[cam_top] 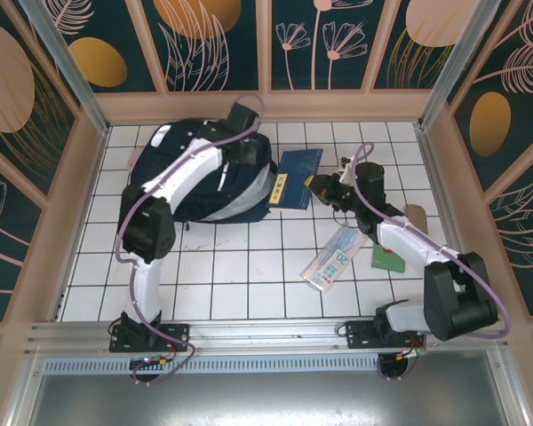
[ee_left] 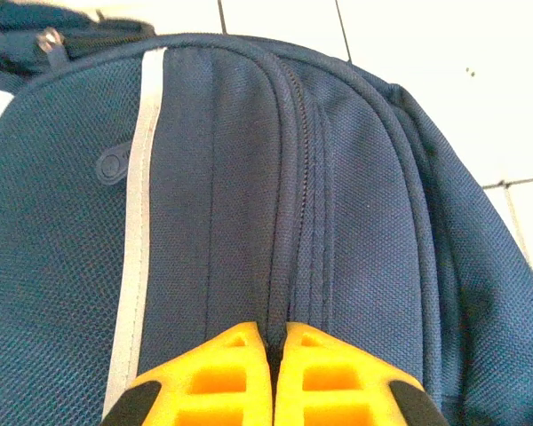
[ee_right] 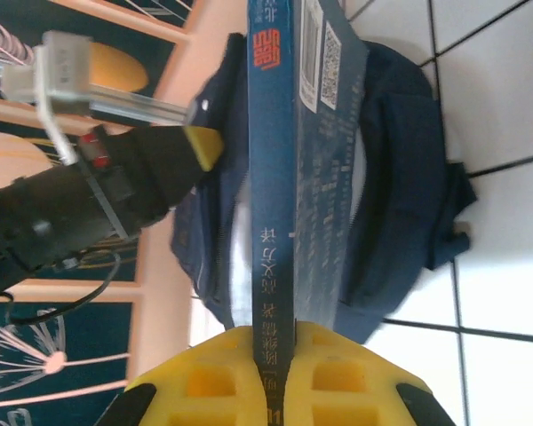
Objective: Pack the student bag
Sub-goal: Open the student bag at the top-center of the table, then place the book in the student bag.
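Left pincer (ee_left: 273,337), jaws pressed together on a raised seam beside the zip of the student bag (cam_top: 253,182), which lies on the white-tiled desk (cam_top: 231,275) in the upper left-centre of the overhead frame. Right pincer (ee_right: 275,346) clamps a blue book (ee_right: 271,177) by its edge, held upright just right of the bag. A pale booklet (cam_top: 333,259) and a green book (cam_top: 388,257) lie loose at right centre. Progress judged early: the bag is already open and nothing shows inside; loading all three items remains.
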Robot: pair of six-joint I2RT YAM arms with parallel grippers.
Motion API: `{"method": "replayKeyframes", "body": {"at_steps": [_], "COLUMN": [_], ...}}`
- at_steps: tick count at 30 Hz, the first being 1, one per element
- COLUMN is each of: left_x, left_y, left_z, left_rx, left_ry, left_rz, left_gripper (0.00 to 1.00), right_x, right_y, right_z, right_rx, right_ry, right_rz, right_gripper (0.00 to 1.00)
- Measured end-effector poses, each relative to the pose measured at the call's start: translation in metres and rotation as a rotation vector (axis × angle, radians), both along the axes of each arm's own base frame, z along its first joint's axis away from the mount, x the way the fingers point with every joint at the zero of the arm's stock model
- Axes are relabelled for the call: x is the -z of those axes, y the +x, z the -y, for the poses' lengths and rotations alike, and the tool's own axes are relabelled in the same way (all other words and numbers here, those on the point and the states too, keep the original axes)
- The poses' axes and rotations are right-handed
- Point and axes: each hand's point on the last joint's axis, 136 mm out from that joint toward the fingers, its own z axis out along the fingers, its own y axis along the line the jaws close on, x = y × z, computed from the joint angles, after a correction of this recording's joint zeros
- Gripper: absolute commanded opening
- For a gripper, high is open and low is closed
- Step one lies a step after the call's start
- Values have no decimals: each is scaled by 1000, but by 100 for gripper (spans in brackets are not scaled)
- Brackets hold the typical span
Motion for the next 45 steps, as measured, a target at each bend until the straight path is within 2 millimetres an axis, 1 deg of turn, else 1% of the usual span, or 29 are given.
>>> {"method": "replayKeyframes", "body": {"at_steps": [2, 4, 6, 8, 14, 19, 22, 27, 31, 35, 39, 42, 43, 45], "left_x": [-26, -45, -58, -65, -73, -80, -82, -85, -88, -91, -95, -96, -97, -97], "left_y": [5, 9, 12, 13, 12, 12, 13, 12, 13, 14, 15, 15, 16, 17], "left_z": [-13, -26, -37, -44, -48, -53, -54, -53, -51, -49, -48, -48, -49, -50], "left_rx": [-15, -27, -34, -30, -3, -3, -5, -9, -8, -6, -6, -5, -7, -11], "left_ry": [-71, -142, -202, -257, -370, -437, -464, -503, -531, -557, -579, -590, -593, -596], "left_rz": [26, 38, 39, 30, -3, -16, -23, -35, -38, -37, -34, -36, -33, -32], "left_gripper": [0, 0, 0, 0, 0, 0, 0, 0, 0, 0, 0, 0, 0, 0], "right_x": [0, 4, 8, 10, 5, 9, 13, 21, 29, 47, 66, 74, 75, 76], "right_y": [8, 16, 24, 32, 56, 79, 85, 92, 103, 115, 124, 131, 133, 134], "right_z": [-6, -14, -28, -46, -100, -149, -174, -204, -226, -246, -267, -286, -292, -301], "right_rx": [-1, -12, -31, -57, -122, -179, -210, -242, -259, -259, -264, -282, -291, -304], "right_ry": [39, 62, 79, 97, 188, 242, 274, 310, 303, 244, 186, 142, 128, 106], "right_rz": [3, -7, -18, -24, -15, -25, -35, -57, -64, -90, -116, -123, -121, -120], "right_gripper": [0, 0, 0, 0, 0, 0, 0, 0, 0, 0, 0, 0, 2, 22]}}
